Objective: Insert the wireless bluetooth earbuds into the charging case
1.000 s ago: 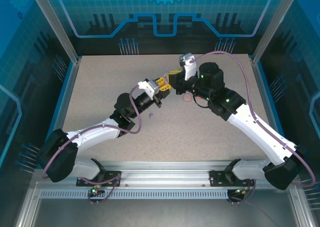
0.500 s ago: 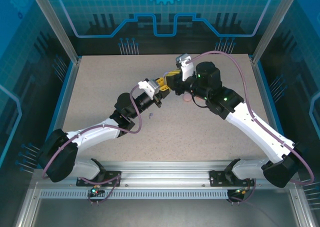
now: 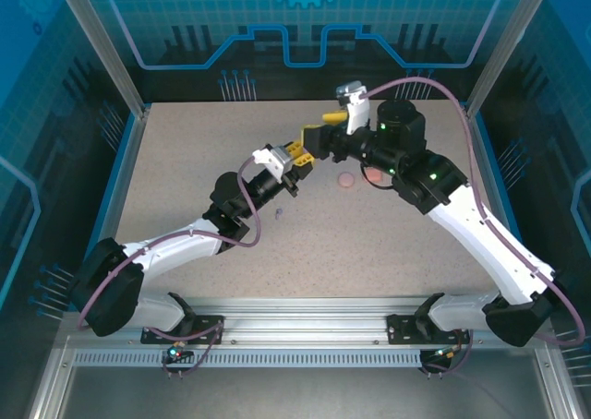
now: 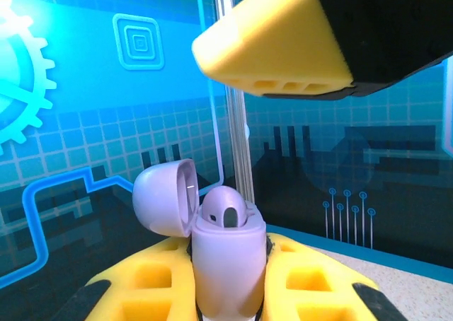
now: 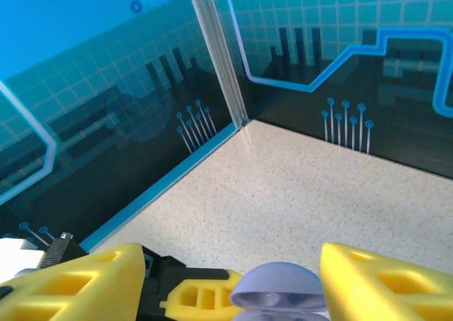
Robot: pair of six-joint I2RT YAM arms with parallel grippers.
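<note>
The speckled beige table point(image 3: 185, 161) stands inside blue walls point(image 5: 85, 66) printed with a circuit pattern. My left gripper point(image 3: 300, 157) is clamped on the lilac charging case point(image 4: 226, 264), which stands upright between its yellow fingers point(image 4: 311, 286), above the middle of the table. The lid point(image 4: 166, 197) is swung open to the left in the left wrist view, and one purple earbud point(image 4: 225, 211) sits in the case with its top showing.

My right gripper point(image 3: 321, 130) hangs just beyond the case, not touching it, and its jaws are spread wide with nothing between the pads. A second ago they were nearly closed right at the case; since then they have opened and the arm has lifted a little. The left arm has not moved.

On the table near the grippers lies a round pink case point(image 3: 346, 180), and beside it a coral one point(image 3: 373, 173), which the right arm covered before. A tiny purple piece point(image 3: 277, 213) lies close to the left wrist; I cannot tell what it is.
</note>
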